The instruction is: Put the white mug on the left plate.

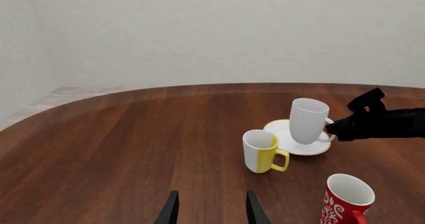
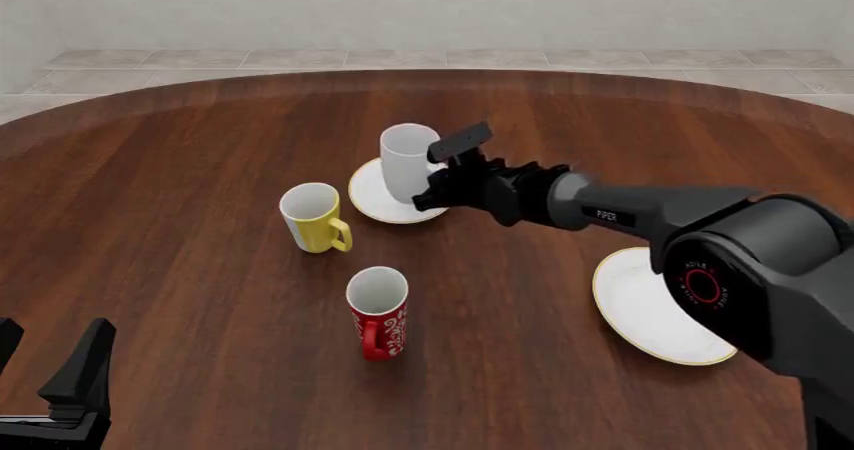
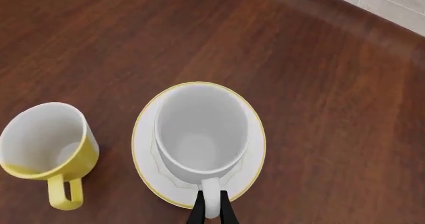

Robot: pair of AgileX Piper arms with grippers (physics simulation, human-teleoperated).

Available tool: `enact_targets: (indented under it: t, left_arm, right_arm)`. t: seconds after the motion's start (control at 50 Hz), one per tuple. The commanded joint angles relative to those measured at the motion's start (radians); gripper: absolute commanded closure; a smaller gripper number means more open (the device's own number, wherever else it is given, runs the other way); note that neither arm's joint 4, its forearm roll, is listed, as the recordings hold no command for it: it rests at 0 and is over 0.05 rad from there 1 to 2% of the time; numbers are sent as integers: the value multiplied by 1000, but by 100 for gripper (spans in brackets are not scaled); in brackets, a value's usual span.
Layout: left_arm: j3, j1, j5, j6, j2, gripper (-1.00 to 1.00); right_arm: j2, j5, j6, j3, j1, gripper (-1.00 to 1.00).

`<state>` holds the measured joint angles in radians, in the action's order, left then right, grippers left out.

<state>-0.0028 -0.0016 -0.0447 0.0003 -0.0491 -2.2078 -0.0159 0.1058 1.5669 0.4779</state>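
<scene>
The left gripper [image 2: 54, 385] waits with fingers apart and empty at the table's near edge, well short of the red patterned mug [image 2: 378, 311] and the yellow mug [image 2: 315, 217]. Beyond them, the right gripper [image 2: 441, 175] pinches the handle of the white mug [image 2: 407, 162], held over the left plate [image 2: 374, 198]; whether it touches cannot be told. The mug looks tilted, so an early release could tip it off the rim. "PIPER" is legible on the right arm [image 2: 627, 213].
</scene>
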Motion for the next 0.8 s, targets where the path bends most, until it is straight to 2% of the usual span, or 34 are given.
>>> enact_targets:
  t: [0.02, 0.58, 0.6, 0.8]
  left_arm:
    - [0, 0, 0, 0, 0, -100]
    - [0, 0, 0, 0, 0, -100]
    - [0, 0, 0, 0, 0, -100]
    - [0, 0, 0, 0, 0, -100]
  right_arm:
    - [-14, 9, -7, 28, -1, 100]
    - [-21, 19, -12, 42, -6, 100]
    - [-20, 18, -14, 43, -8, -100]
    - [-19, 17, -22, 43, -12, -100]
